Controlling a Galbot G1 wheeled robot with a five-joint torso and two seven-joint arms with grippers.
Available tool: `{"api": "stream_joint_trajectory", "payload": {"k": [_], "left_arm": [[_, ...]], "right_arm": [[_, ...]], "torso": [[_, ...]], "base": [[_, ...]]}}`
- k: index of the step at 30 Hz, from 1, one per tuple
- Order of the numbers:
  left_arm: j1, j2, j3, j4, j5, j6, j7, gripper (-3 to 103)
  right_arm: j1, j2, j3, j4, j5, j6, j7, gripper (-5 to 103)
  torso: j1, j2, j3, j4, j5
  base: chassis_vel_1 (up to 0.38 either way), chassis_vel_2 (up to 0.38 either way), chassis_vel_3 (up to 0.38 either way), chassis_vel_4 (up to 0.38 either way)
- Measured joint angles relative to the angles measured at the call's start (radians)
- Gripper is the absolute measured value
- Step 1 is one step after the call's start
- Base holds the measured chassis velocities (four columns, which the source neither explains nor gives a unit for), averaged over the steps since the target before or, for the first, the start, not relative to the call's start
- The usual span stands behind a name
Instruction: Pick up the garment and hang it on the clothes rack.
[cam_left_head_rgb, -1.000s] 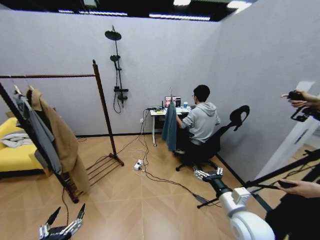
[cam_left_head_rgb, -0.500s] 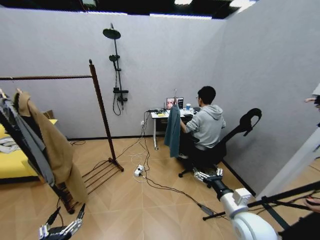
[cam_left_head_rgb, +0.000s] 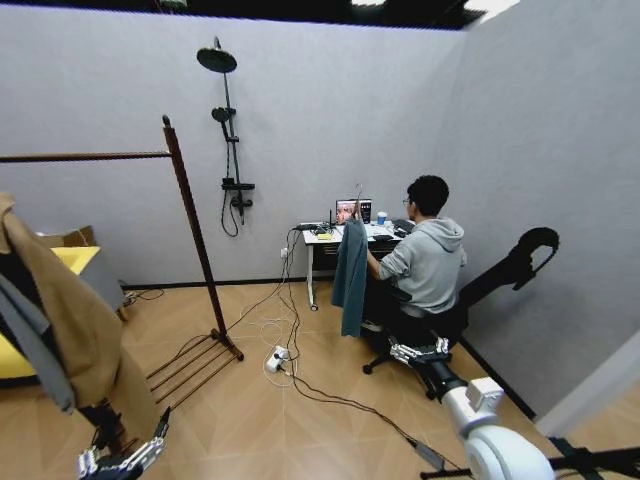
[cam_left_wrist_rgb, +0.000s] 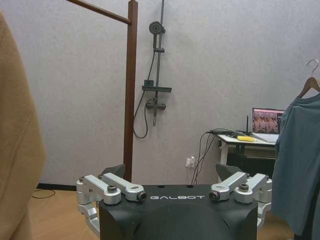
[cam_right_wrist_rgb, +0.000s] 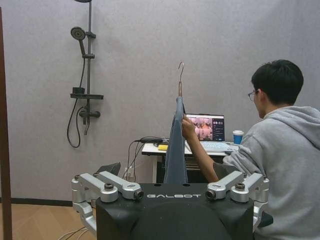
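The head camera had moved forward, keeping the garment (cam_left_head_rgb: 351, 275) (held up by a seated person) ahead of the wide, empty right tool (cam_left_head_rgb: 418, 352) and left tool (cam_left_head_rgb: 124, 456)

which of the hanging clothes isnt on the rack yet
The teal-blue garment, held up on its hanger by a seated person's hand beside the desk. The tan coat hangs on the clothes rack.

The clothes rack (cam_left_head_rgb: 190, 230) is off to the left, and the garment (cam_left_head_rgb: 351, 264) hangs at the table's (cam_left_head_rgb: 322, 238) front edge, right of it.
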Motion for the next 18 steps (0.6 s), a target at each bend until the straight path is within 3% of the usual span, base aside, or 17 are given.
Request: {"api": "stream_joint_trajectory", "payload": {"k": [18], "left_arm": [[0.0, 0.0, 0.0, 0.0, 0.0, 0.0, 0.0, 100]], "right_arm": [[0.009, 0.004, 0.006, -0.015, -0.017, -0.004, 0.01, 100]], "torso": [[0.0, 0.0, 0.0, -0.0001, 0.0003]], "base": [[-0.248, 0.247, 0.247, -0.241]]}}
